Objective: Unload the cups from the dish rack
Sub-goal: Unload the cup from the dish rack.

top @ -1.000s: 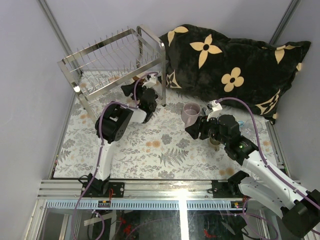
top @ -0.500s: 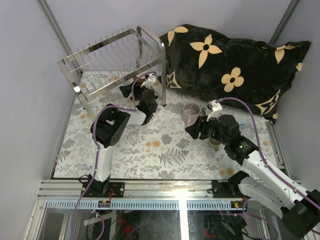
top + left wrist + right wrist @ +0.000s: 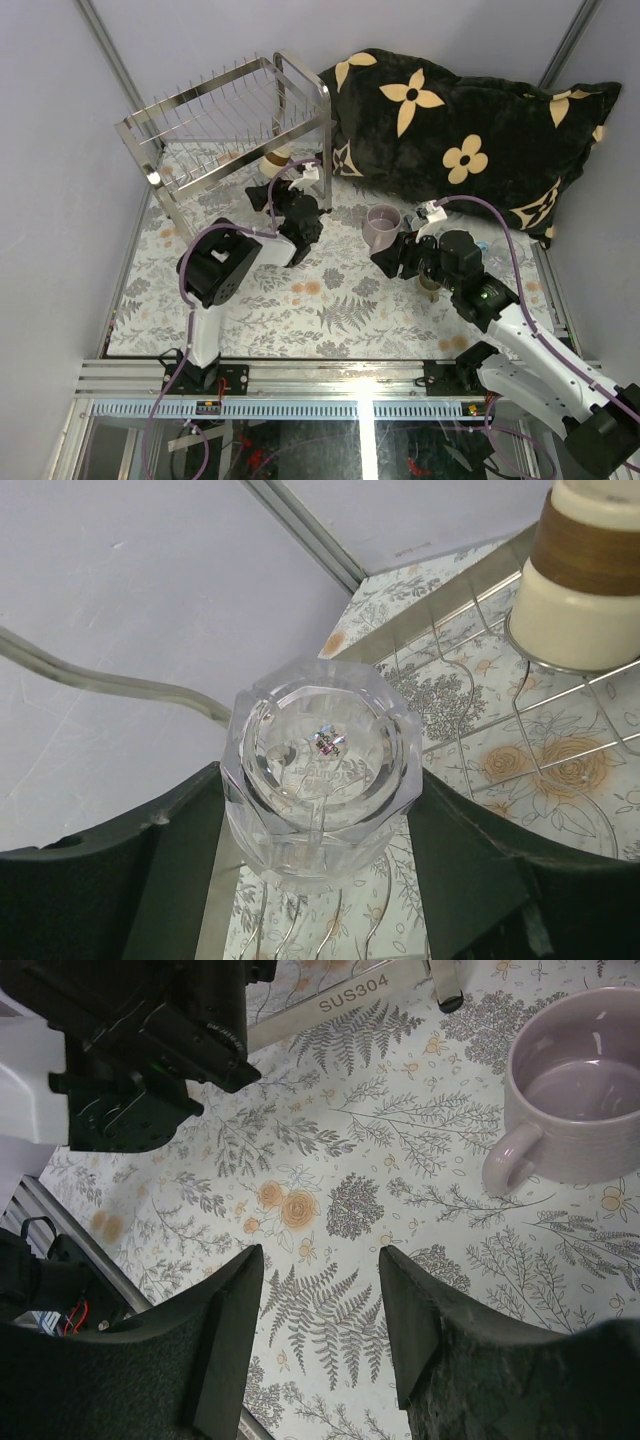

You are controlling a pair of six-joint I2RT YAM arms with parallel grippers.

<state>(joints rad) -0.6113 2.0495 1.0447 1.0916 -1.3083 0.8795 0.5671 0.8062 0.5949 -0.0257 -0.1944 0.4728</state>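
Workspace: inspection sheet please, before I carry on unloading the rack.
Surface: floral cloth, lying flat.
Job's things: dish rack back left; cream-and-brown cup on its lower wires; clear glass gripped; lilac mug upright on the cloth.
Clutter: black flowered pillow back right.
End effectors: left end effector shut on the clear glass; right end effector open, empty, short of the lilac mug.
Cables: purple cables loop along both arms, no snag seen.
Surroundings: grey walls.
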